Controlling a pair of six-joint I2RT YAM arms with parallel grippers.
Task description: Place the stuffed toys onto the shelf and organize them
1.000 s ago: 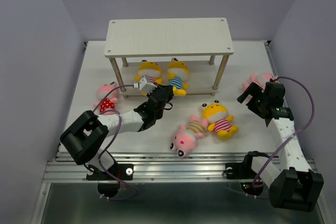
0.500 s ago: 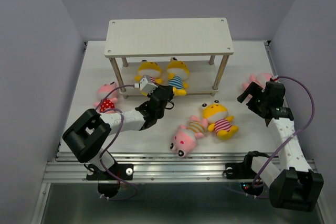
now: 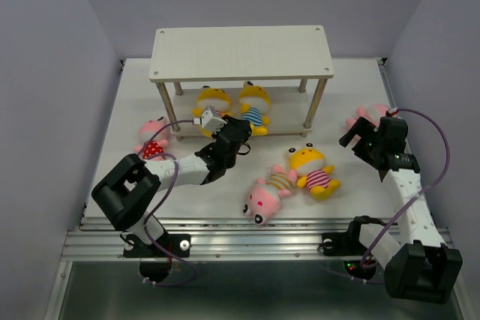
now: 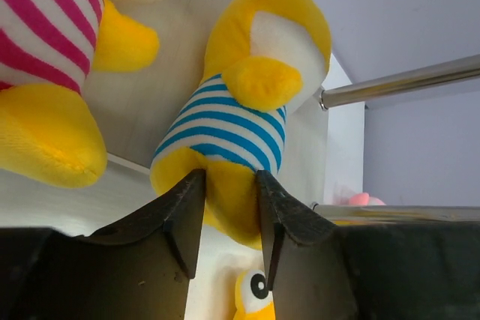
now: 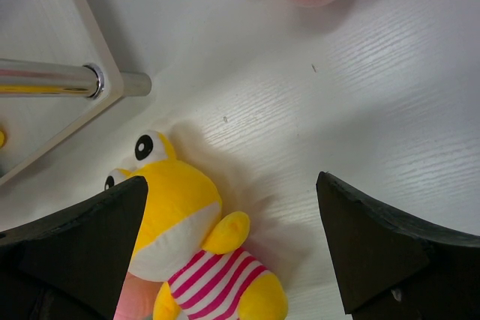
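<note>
Placing step: the left jaws are releasing the foot of the blue-striped yellow toy [image 4: 225, 136], which lies ahead of them on the shelf [image 3: 240, 52]'s lower board. Next they should probably back out. The right jaws hang spread, with 1 pink-striped toy [image 5: 187, 260] on the table beyond them.

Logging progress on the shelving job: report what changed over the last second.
The left gripper edged slightly forward toward the shelf, releasing the leg of the blue-striped yellow toy on the lower tier. The right gripper stayed open and parked; nothing else visibly shifted.
</note>
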